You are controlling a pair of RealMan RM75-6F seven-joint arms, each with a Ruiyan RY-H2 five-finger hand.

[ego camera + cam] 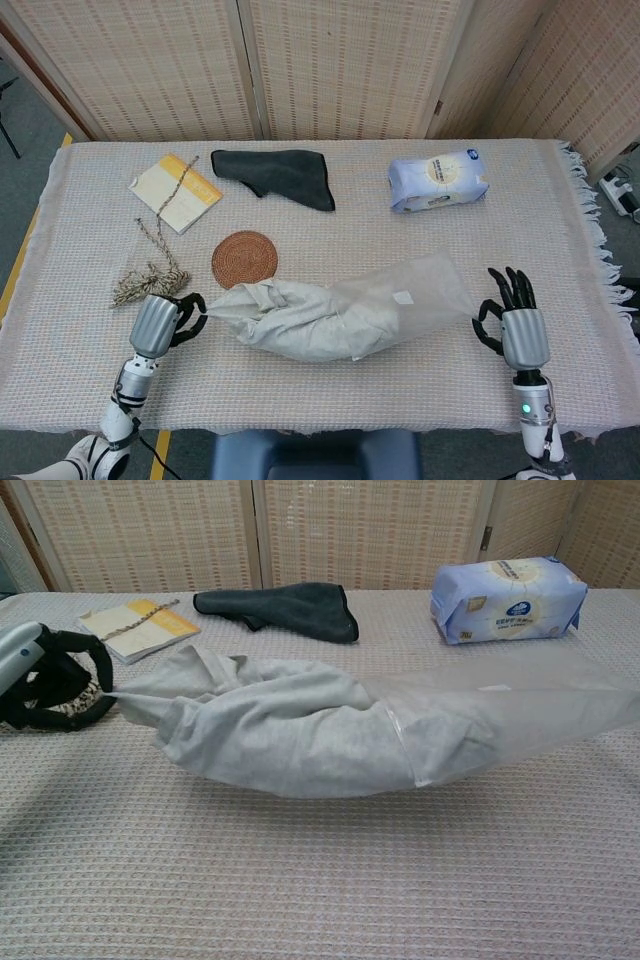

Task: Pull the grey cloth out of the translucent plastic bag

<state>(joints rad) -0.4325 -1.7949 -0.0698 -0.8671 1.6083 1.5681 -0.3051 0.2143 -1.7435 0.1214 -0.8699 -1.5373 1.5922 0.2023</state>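
The grey cloth (pixel 275 318) lies stretched along the near middle of the table, more than half of it outside the translucent plastic bag (pixel 405 300). My left hand (pixel 163 322) pinches the cloth's left corner at the near left. At the near right, my right hand (pixel 518 327) pinches the bag's closed end, and the bag is pulled taut toward it. In the chest view the cloth (pixel 270 730) hangs slightly lifted between my left hand (pixel 45 675) and the bag (pixel 510 710), whose open mouth rings the cloth's right part. That view does not show the right hand.
Behind the cloth sit a round woven coaster (pixel 244 261), a frayed rope (pixel 150 280), a notebook (pixel 175 190), a dark folded cloth (pixel 275 175) and a pack of wipes (pixel 437 180). A folding screen stands behind the table.
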